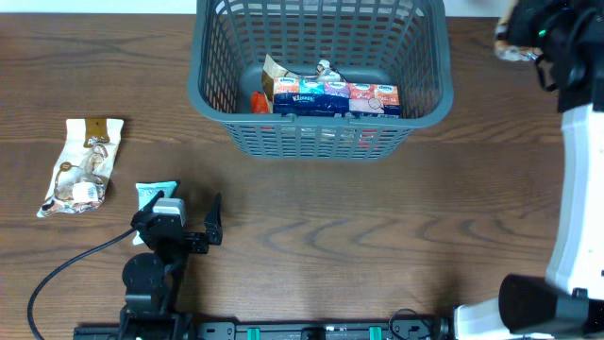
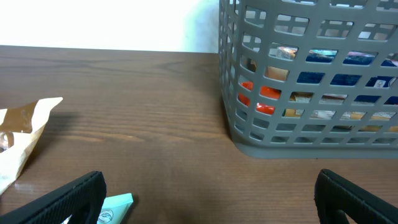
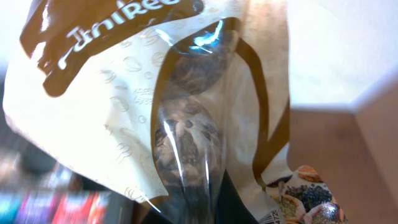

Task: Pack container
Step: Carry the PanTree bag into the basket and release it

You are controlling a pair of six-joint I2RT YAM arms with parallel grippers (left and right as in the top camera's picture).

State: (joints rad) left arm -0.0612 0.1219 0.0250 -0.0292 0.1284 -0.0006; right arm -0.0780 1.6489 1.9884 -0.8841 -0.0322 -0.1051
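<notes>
I count one basket (image 1: pixel 321 142), dark grey plastic with slotted lattice walls and a thick rolled rim. It sits at the far middle of the brown wood-grain table (image 1: pixel 377 236).

Inside the basket lie one long tissue pack (image 1: pixel 335 97) printed in blue and orange panels, one tan packet (image 1: pixel 278 80) behind it, and one small orange item (image 1: pixel 258 99) at its left end.

Two packets lie on the table. A crinkled cream bag (image 1: pixel 83 165) with a brown top is well off to the basket's front left. A small teal packet (image 1: pixel 151 194) is nearer the basket than that, just under my left gripper (image 2: pixel 211 208).

That gripper's jaws are spread as wide as they go. It holds nothing and points toward the basket's front left corner.

My right gripper (image 1: pixel 538 42) is up beside the basket's right rim. It is pinched tight on a third packet, a glossy snack bag (image 3: pixel 155 124), cream and brown with a clear window showing dark round pieces.
</notes>
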